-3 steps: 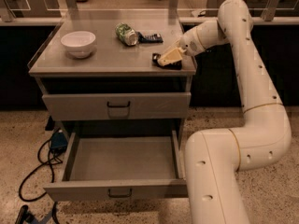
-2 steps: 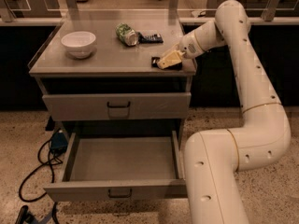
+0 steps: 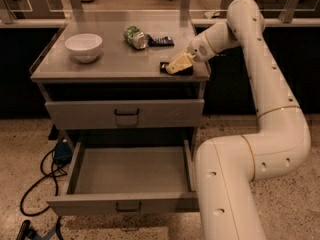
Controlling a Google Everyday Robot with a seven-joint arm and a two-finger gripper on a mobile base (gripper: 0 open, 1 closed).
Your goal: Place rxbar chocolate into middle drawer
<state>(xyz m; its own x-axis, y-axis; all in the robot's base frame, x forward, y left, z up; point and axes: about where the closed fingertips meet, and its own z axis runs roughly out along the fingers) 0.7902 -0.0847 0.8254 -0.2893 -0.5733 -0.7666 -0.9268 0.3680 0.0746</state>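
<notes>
Camera view: one desk [image 3: 115, 64] with two drawers, seen from the front and above.
Gripper: the gripper [image 3: 177, 64] is low over the desk's right front corner, reaching in from the right on the white arm [image 3: 265, 84].
Jaws: whether they are apart, together or clamped cannot be told.
Rxbar chocolate: the rxbar chocolate [image 3: 163, 67] lies flat on the desk top just beside the right front edge, partly under the gripper, with its dark left end showing.
Middle drawer: the middle drawer [image 3: 125, 204] is pulled well out below, its floor bare and open from above.
Upper drawer: the upper drawer [image 3: 125, 114] is shut, its front flush under the desk's front edge.
Other things on top: a white bowl [image 3: 83, 46] near the left edge; a green can [image 3: 134, 36] on its side and a dark bluish bar [image 3: 161, 41] towards the back, apart from the gripper.
Open room: bare desk surface between the bowl and the gripper.
Floor: a black cable [image 3: 40, 184] lies left of the open drawer.
</notes>
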